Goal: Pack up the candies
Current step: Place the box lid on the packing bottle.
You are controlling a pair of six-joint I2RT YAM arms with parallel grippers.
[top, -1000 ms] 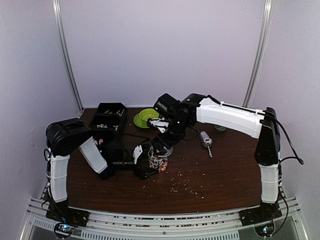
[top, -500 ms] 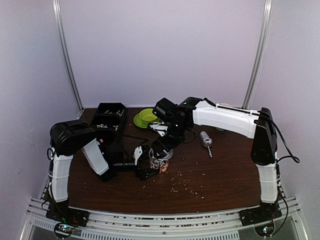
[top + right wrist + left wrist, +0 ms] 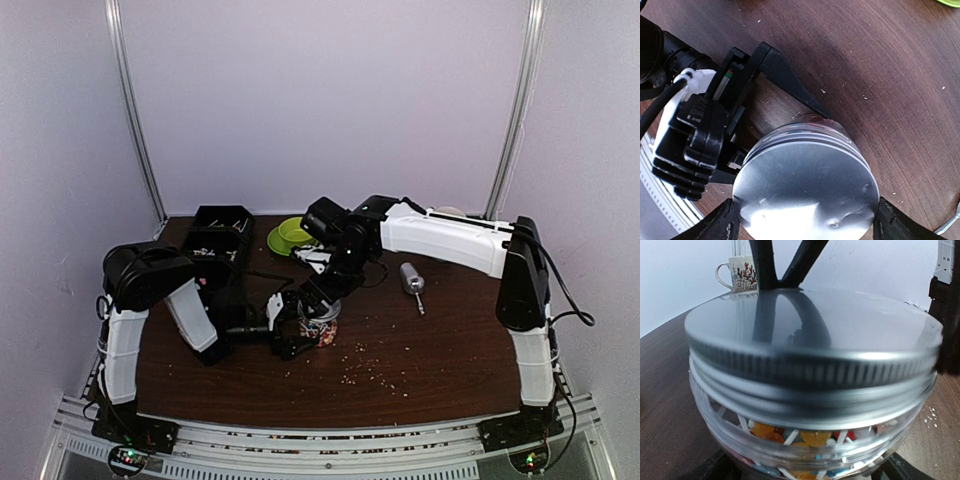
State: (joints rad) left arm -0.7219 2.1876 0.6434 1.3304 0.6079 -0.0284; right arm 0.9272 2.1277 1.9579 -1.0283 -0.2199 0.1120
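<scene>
The candies [image 3: 815,437], orange, red, blue and white-striped, fill a clear glass jar [image 3: 318,330] [image 3: 740,440] standing mid-table. A silver metal lid [image 3: 810,325] [image 3: 805,185] sits on the jar's mouth. My right gripper [image 3: 322,305] [image 3: 810,222] reaches down from above and is shut on the lid, one fingertip [image 3: 722,222] pressed to each side of its rim. My left gripper [image 3: 298,332] [image 3: 807,472] comes in low from the left, jaws spread wide on either side of the jar's base; one finger [image 3: 790,80] runs alongside the glass.
A green bowl [image 3: 293,235] and a black bin [image 3: 222,235] stand at the back left. A silver tool [image 3: 411,280] lies to the right of the jar. Pale crumbs [image 3: 370,372] are scattered in front. A patterned mug [image 3: 737,272] stands beyond the jar.
The right arm has shifted slightly left and settled over the jar with the lid. The left arm has drawn in a little, its jaws narrowing slightly around the jar.
</scene>
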